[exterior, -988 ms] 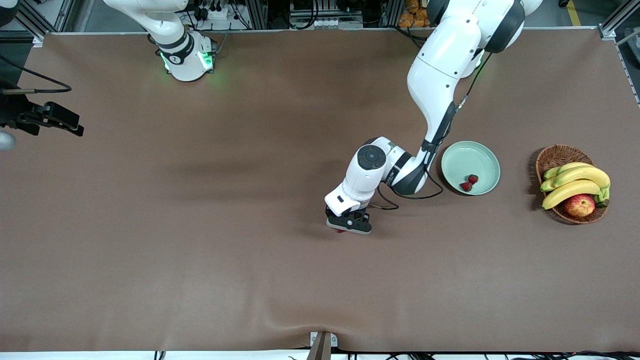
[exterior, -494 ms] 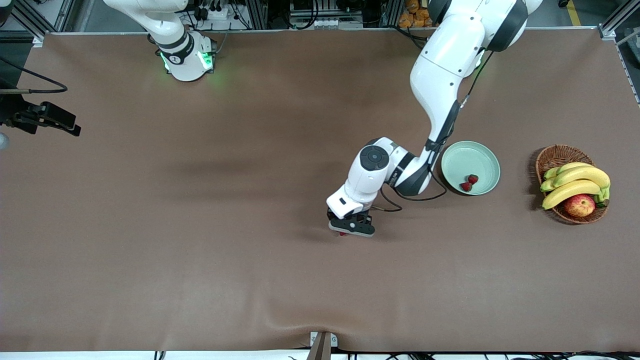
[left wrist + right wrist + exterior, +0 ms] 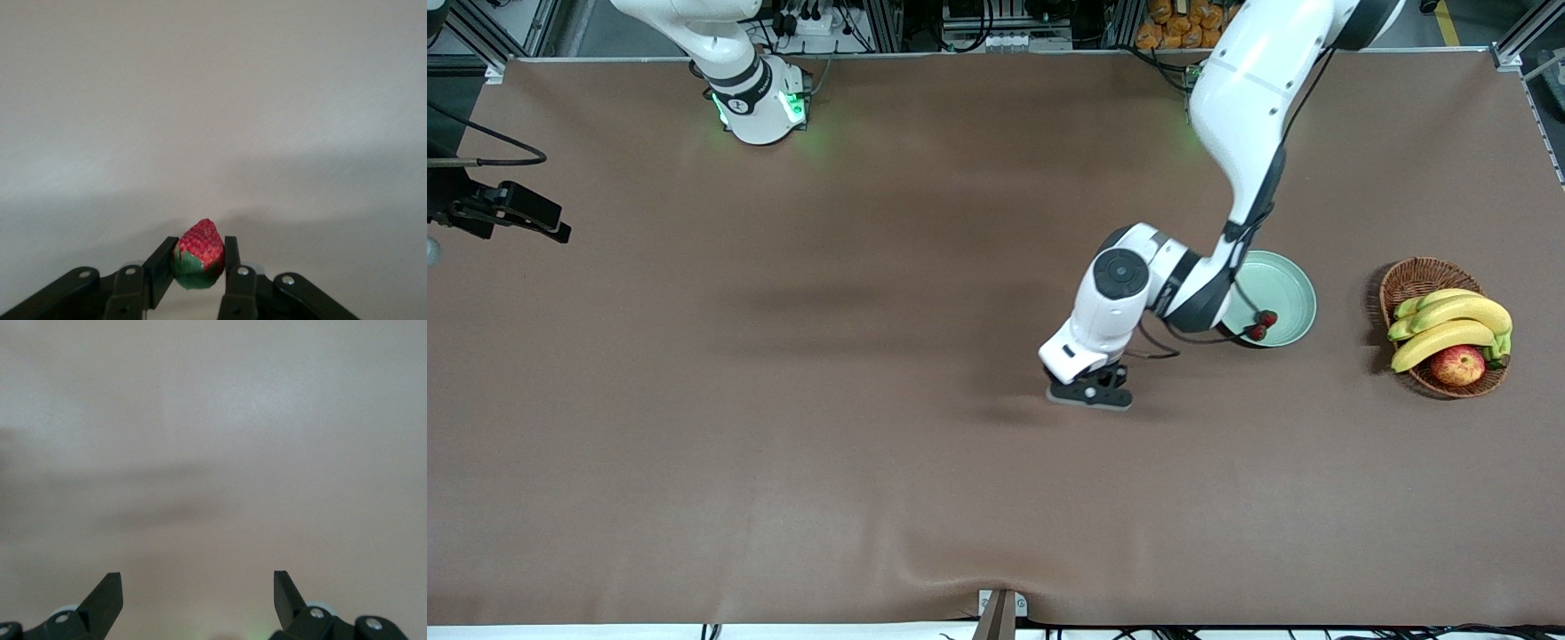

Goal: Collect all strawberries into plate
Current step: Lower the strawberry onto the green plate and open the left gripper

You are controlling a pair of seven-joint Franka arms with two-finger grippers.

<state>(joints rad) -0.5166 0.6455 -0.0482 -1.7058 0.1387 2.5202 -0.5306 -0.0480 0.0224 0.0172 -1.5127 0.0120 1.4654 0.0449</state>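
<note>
Left gripper (image 3: 1089, 394): lower centre of frame, up over bare table (image 3: 783, 444), clamped on the third strawberry (image 3: 198, 255).
Right gripper (image 3: 198, 587): waiting, fingers apart, empty.
Plate (image 3: 1291, 289): centre right, two strawberries (image 3: 1262, 325) in it.
Advice: carry level over the plate's bare middle, lower, then release gently.

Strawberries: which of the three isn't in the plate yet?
The strawberry pinched between the left gripper fingers, above bare table. The other two strawberries lie in the plate.
</note>
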